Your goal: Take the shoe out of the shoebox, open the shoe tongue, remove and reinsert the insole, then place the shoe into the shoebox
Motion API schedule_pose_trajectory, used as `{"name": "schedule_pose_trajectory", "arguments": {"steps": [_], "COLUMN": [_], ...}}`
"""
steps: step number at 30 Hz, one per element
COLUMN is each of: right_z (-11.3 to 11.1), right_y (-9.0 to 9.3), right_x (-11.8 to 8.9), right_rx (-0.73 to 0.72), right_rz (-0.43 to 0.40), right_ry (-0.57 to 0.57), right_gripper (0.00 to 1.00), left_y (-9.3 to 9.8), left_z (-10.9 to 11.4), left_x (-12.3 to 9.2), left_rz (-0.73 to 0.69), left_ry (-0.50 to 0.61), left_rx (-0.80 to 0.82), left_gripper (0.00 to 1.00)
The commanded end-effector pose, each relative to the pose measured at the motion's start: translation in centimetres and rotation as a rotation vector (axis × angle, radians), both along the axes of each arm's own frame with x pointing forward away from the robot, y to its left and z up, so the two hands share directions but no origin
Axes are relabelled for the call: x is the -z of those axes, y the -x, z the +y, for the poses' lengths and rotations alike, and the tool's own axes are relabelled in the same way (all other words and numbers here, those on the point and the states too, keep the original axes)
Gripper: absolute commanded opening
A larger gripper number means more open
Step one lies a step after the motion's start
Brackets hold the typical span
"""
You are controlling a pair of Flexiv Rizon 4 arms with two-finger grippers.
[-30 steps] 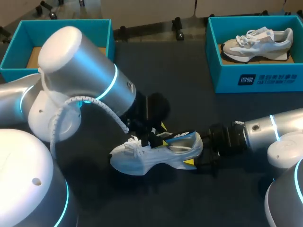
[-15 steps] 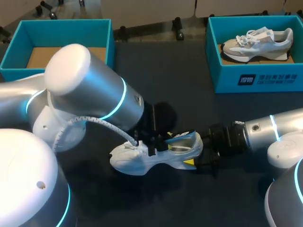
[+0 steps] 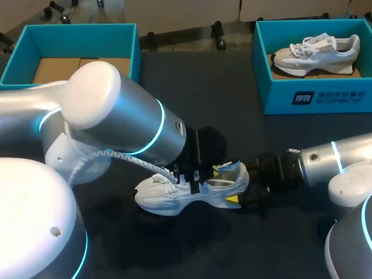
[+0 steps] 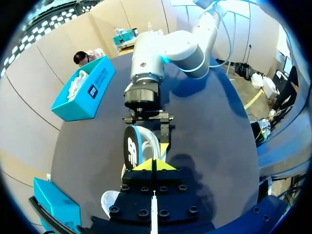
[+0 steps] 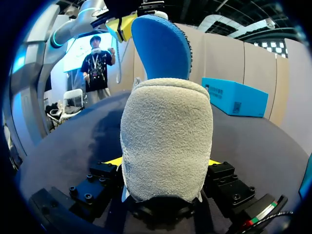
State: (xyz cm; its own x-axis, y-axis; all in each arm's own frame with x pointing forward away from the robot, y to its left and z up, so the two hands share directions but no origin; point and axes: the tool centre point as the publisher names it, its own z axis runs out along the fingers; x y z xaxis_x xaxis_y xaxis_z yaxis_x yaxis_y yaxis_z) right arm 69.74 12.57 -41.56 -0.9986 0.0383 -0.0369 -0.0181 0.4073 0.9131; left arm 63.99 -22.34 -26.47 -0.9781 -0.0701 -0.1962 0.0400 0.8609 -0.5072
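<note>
Yellow tips of the left gripper (image 4: 153, 165) lie pressed together, with nothing seen between them, just beside the edge of the insole (image 4: 130, 148). This insole stands up out of the shoe (image 3: 168, 195). Its heel end is raised, its blue underside faces the heel and its dark top faces the toe.

Both tips of the right gripper (image 5: 163, 163) are closed on the shoe's heel, one on each side, and only thin slivers of yellow show past the grey heel fabric.

White and on its sole, the shoe rests on the dark table (image 3: 232, 87) near the middle, with its toe to the left, its heel to the right and its laces towards the toe.

From the left, the left arm (image 3: 116, 122) reaches over the shoe's front half. The right arm (image 3: 325, 160) comes in low from the right, level with the heel.

At the far left stands the left box (image 3: 81, 32), teal, with bare brown card inside. At the far right the right box (image 3: 314, 96), also teal, holds the other shoe (image 3: 317, 52), well apart from the grippers.
</note>
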Motion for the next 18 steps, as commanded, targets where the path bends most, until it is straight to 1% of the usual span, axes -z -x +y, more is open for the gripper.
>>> {"name": "schedule_pose_trajectory", "arguments": {"steps": [1,6,12,14,15,17,18], "right_z": [0.2,0.2,0.2,0.2,0.2,0.2,0.2], "right_y": [0.3,0.3,0.3,0.3,0.3,0.3,0.3], "right_x": [0.5,0.5,0.5,0.5,0.5,0.5,0.5], "right_rx": [0.003,0.003,0.003,0.003,0.003,0.003,0.003], "right_rz": [-0.001,-0.001,-0.001,-0.001,-0.001,-0.001,-0.001], "right_ry": [0.004,0.004,0.004,0.004,0.004,0.004,0.004], "right_gripper": [0.0,0.0,0.0,0.0,0.0,0.0,0.0], "left_y": [0.7,0.9,0.7,0.6,0.5,0.3,0.1], "left_z": [0.5,0.5,1.2,1.4,1.5,1.6,1.6], "left_x": [-1.7,-2.8,-3.4,-3.5,-3.5,-3.4,-3.4], "left_rz": [-0.007,-0.014,-0.001,0.0,0.0,0.0,0.0], "left_ry": [-0.011,-0.01,-0.004,-0.002,-0.002,0.0,0.001], "left_rx": [-0.002,-0.001,-0.011,-0.012,-0.013,-0.015,-0.017], "left_gripper": [0.0,0.0,0.0,0.18,0.26,0.38,0.39]}}
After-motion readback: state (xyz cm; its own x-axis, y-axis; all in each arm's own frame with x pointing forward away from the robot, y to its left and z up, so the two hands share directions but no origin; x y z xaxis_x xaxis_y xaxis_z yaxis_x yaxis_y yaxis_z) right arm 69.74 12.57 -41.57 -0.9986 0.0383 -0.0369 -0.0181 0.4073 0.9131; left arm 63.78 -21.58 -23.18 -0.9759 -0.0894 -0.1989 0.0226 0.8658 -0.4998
